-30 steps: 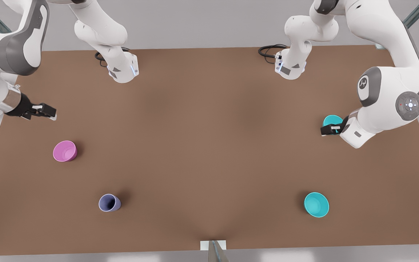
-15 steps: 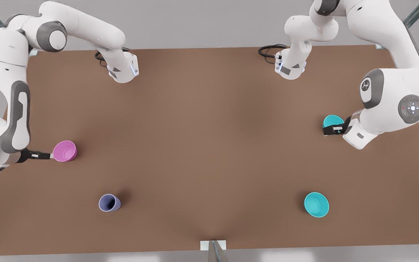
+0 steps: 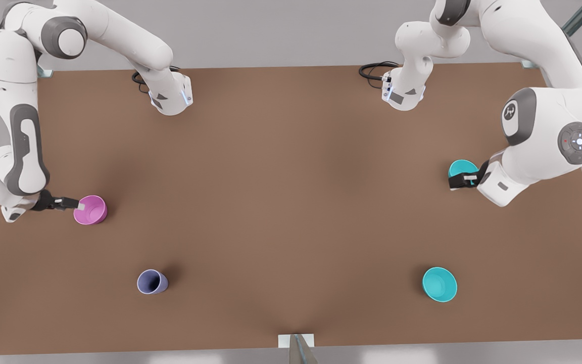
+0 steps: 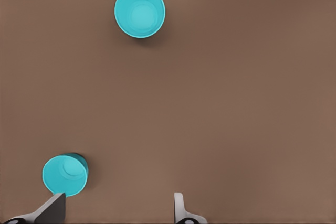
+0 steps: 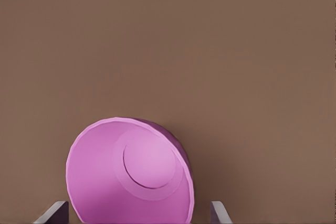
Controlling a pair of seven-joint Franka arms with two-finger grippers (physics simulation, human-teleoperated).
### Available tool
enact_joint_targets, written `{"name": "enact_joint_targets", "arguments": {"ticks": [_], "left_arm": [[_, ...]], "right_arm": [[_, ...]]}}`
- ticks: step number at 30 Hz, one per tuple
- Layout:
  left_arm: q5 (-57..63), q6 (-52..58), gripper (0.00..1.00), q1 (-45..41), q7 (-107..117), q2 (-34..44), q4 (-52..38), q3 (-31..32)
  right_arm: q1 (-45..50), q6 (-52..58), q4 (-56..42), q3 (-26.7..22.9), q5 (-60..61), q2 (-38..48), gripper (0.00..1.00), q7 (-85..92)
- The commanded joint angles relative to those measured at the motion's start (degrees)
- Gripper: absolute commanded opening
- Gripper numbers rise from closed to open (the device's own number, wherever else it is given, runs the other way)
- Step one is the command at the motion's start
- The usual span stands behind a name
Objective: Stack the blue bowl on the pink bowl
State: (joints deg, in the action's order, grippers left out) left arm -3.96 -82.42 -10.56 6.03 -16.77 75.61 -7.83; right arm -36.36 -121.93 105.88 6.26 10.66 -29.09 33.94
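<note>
The pink bowl (image 3: 90,210) stands near the front view's left edge. My right gripper (image 3: 75,205) is open at its rim, with the fingers on either side of the pink bowl (image 5: 131,177) in the right wrist view. Two alike blue-teal bowls stand on the front view's right. One blue bowl (image 3: 462,168) sits right beside my open left gripper (image 3: 460,180). In the left wrist view this bowl (image 4: 65,174) lies just past one finger (image 4: 52,209), not between the two. The other teal bowl (image 3: 439,284) stands nearer the front edge, apart from both grippers.
A lavender-blue cup (image 3: 152,282) stands at the front, left of centre. The brown table (image 3: 291,192) is bare across its middle. Both arm bases (image 3: 170,96) sit at the table's far edge, with black cables beside them.
My right gripper swung down from the far left to the pink bowl and now reaches over its rim. My left gripper shifted only slightly beside the teal bowl.
</note>
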Motion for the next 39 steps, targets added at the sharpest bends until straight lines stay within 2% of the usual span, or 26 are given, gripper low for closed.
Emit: {"name": "enact_joint_targets", "arguments": {"ticks": [1, 14, 15, 16, 17, 19, 20, 21, 26, 28, 31, 32, 34, 38, 39], "left_arm": [[0.09, 3.49, 1.0, 0.01, 0.12, 0.07, -0.02, 0.0], [-0.17, 5.69, 1.0, 0.01, 0.12, -0.37, 0.06, 0.0], [-0.17, 5.69, 1.0, 0.01, 0.21, -0.37, 0.06, 0.09], [-0.17, 5.69, 1.0, 0.01, 0.12, -0.28, 0.06, 0.0], [-0.17, 5.78, 1.0, 0.01, 0.21, -0.28, 0.06, 0.0], [-0.17, 6.22, 1.0, 0.01, 0.21, -0.28, 0.06, 0.09], [-0.17, 6.22, 1.0, 0.01, 0.21, -0.28, 0.06, 0.09], [-0.26, 6.22, 1.0, 0.01, 0.21, -0.28, 0.06, 0.09], [-0.35, 6.13, 1.0, 0.01, 0.29, -0.37, 0.06, 0.09], [-0.44, 6.13, 1.0, 0.01, 0.38, -0.46, 0.06, 0.09], [-0.44, 6.13, 1.0, 0.01, 0.21, -0.46, 0.06, 0.09], [-0.44, 5.95, 1.0, 0.01, 0.21, -0.46, -0.02, 0.09], [-0.35, 5.86, 1.0, 0.01, 0.21, -0.46, 0.06, 0.09], [-0.17, 6.22, 1.0, 0.01, -2.61, -0.54, 0.06, 0.0], [-0.17, 6.22, 1.0, 0.01, -2.34, -0.72, 0.06, 0.0]], "right_arm": [[-0.55, -4.81, 0.55, -0.02, 0.5, 0.0, 1.0, 18.62], [-1.08, -12.01, 3.89, 0.07, 0.41, -3.51, 1.0, 18.18], [-0.9, -11.93, 3.8, 0.07, 0.41, -3.51, 0.92, 18.18], [-0.73, -11.75, 3.89, -0.02, 0.41, -3.51, 0.56, 18.53], [-0.64, -11.66, 3.89, -0.02, 0.41, -3.51, 0.46, 18.53], [-0.55, -11.22, 3.8, -0.02, 0.41, -3.51, 0.34, 18.7], [-0.46, -11.22, 3.8, -0.02, 0.41, -3.51, 0.24, 20.54], [-0.46, -11.13, 3.8, 0.07, 0.41, -3.51, 0.21, 21.96], [-0.38, -4.81, 3.1, 1.12, 0.5, -1.93, 0.21, 21.34], [-0.38, 3.36, 3.1, 3.23, 3.04, 2.72, 0.21, 19.06], [-0.29, 13.21, 3.01, 10.34, 3.31, 6.51, 0.21, 2.29], [-0.03, 14.61, 1.35, 14.55, 3.31, 6.6, 0.21, -2.81], [12.01, 17.61, -3.67, 15.27, 3.31, 4.4, 0.21, -23.82], [34.95, 16.64, -11.75, 15.27, 7.44, 3.61, 0.21, -62.84], [38.03, 15.15, -14.3, 15.18, 7.35, 1.41, 0.21, -67.51]]}}
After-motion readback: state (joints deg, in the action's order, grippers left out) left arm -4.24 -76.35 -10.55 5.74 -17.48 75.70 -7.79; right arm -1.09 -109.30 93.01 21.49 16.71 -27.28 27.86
